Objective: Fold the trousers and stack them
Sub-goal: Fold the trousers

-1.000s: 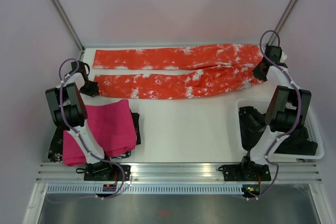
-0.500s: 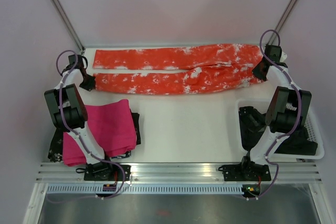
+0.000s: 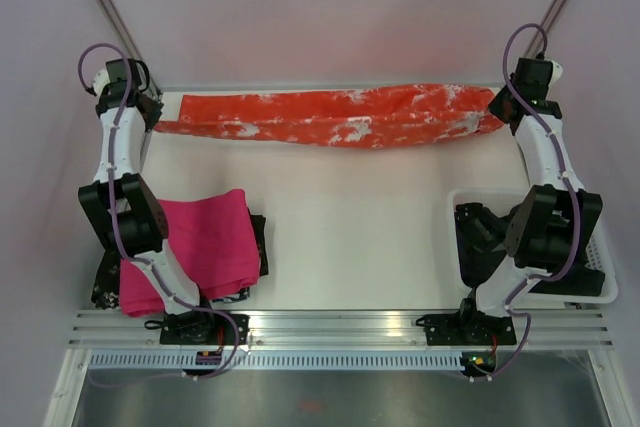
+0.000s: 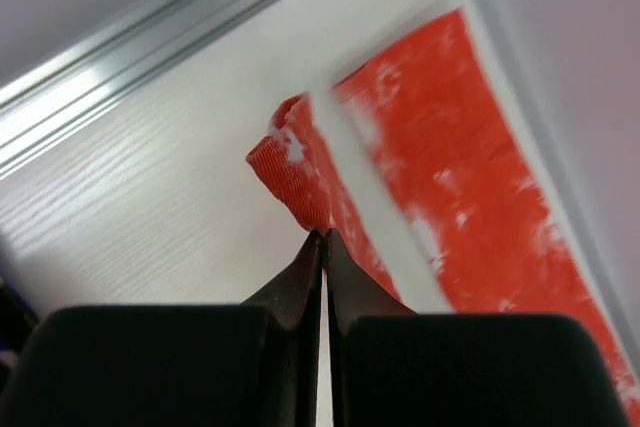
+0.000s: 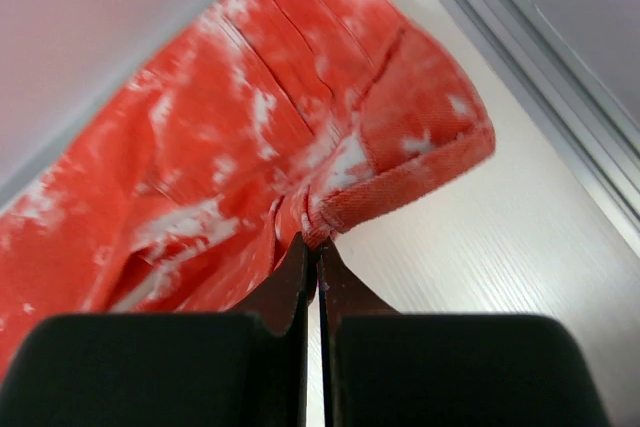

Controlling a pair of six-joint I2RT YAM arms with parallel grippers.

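Near leg of trousers (image 3: 330,119) now being flipped onto far leg.
Nr-left corner: pink cloth (image 3: 205,242); at far edge L gripper (image 3: 150,112) & R gripper (image 3: 497,107) each pinch the trousers, hem far-left, waist far-right. Lengthwise fold still under way; crosswise next.

The left arm (image 3: 112,147) and the right arm (image 3: 547,152) are showing white tubes joined by chunky black blocks. A thin purple cable (image 3: 83,62) is running along each arm, far behind the fingers (image 4: 295,292). Farthest back from the fingers, flat black bases (image 3: 190,327) are showing. The left gripper (image 4: 322,237) and the right gripper (image 5: 316,245) are showing plain black fingers, wide behind and getting thin at the tips.
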